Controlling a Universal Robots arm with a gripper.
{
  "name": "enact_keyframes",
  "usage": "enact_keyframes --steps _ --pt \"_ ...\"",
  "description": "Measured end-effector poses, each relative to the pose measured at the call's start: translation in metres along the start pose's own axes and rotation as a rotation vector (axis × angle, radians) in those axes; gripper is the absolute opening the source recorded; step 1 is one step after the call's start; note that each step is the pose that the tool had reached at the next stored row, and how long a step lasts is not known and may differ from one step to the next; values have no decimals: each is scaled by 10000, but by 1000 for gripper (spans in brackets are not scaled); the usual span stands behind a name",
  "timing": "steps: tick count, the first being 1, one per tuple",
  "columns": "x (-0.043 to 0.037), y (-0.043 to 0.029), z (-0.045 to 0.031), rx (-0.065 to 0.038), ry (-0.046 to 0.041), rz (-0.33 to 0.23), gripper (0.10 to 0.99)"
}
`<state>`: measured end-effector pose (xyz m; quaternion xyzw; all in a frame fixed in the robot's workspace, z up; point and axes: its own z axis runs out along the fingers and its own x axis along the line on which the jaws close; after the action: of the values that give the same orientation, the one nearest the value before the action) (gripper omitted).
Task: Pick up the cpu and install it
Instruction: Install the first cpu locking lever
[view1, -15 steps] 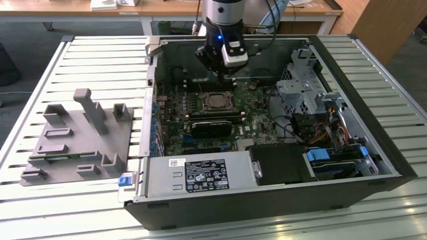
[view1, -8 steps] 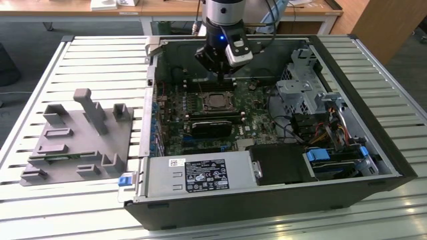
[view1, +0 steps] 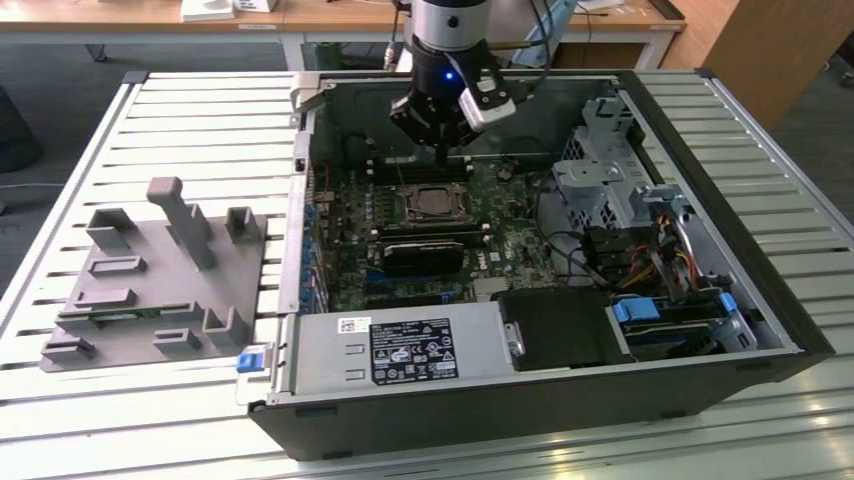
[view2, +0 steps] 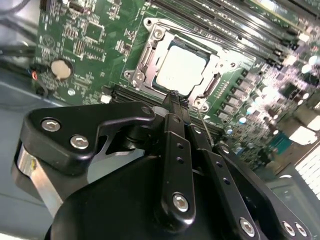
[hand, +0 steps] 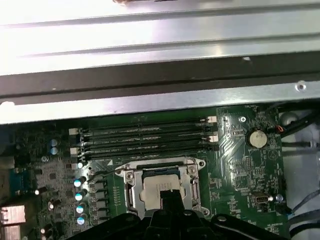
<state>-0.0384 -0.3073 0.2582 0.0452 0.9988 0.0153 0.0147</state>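
The cpu (view1: 430, 203) is a silver-grey square lying flat in the black motherboard socket inside the open computer case (view1: 747, 300). Both wrist views show the cpu (view2: 182, 70) (hand: 160, 186) seated within the metal socket frame (view2: 145, 57). My gripper (view1: 445, 155) hangs above the board, just behind the socket toward the case's far wall. In the second wrist view the gripper (view2: 172, 97) has its two black fingers pressed together, with nothing between them. Their tips stand over the socket's edge, apart from the cpu.
Four memory slots (hand: 145, 137) run beside the socket, and a coin battery (hand: 256, 138) sits nearby. A power supply (view1: 400, 350) fills the case's near side, and a drive cage (view1: 607, 180) with cables stands on the exterior view's right. A grey fixture tray (view1: 147, 290) lies on the slatted table at the exterior view's left.
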Motion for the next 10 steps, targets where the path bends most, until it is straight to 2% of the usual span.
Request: enact_keyframes --steps 5,8,10 --pt "0 0 0 -22 24 -782 106" --pt "12 -2 1 -24 26 -816 106" --pt "60 -6 -1 -22 28 -813 106"
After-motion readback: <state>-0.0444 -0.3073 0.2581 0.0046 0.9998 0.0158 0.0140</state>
